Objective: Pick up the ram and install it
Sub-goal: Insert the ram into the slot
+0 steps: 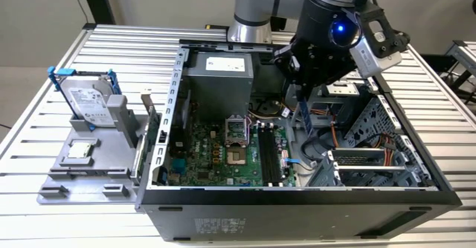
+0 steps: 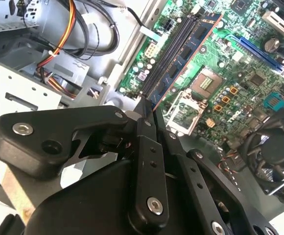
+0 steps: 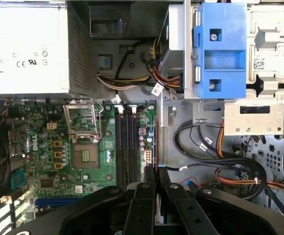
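Exterior view showed the claw (image 1: 300,85) clamped on the ram (image 1: 306,117), which hung on edge inside the open computer case (image 1: 297,197), above the motherboard (image 1: 212,153) and not yet seated. In the second wrist view the stick jutted from the fingertips (image 2: 143,110) and ran alongside the black memory slots (image 2: 169,51). At the exterior view's left, a hard drive (image 1: 93,104) in a blue frame stood on a grey holder (image 1: 104,173) on the slatted surface (image 1: 44,220).

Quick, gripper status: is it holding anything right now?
Gripper: closed, holding the ram by one end.
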`<state>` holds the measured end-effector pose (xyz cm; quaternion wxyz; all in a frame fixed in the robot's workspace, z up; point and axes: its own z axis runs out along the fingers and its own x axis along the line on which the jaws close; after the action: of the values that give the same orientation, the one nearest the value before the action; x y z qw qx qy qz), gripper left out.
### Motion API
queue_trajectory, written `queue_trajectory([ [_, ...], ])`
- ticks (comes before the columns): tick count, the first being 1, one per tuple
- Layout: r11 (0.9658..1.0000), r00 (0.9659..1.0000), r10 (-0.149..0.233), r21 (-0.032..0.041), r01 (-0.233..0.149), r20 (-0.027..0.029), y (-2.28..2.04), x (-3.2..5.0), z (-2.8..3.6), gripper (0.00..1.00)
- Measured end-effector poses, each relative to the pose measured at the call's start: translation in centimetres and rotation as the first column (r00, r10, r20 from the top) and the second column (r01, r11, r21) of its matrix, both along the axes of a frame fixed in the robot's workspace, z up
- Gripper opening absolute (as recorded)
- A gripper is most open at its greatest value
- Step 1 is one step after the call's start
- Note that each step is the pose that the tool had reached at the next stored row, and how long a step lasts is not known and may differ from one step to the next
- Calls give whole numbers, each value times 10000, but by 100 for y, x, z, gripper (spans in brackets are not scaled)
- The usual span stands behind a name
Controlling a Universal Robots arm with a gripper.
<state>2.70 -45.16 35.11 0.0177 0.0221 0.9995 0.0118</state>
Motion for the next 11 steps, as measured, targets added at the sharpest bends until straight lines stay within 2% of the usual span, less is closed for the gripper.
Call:
queue_trajectory([
  [4,10000,10000,-13,0,13,0,0,0,-31,0],
  [11,10000,10000,-13,-1,13,0,0,0,-40,0],
])
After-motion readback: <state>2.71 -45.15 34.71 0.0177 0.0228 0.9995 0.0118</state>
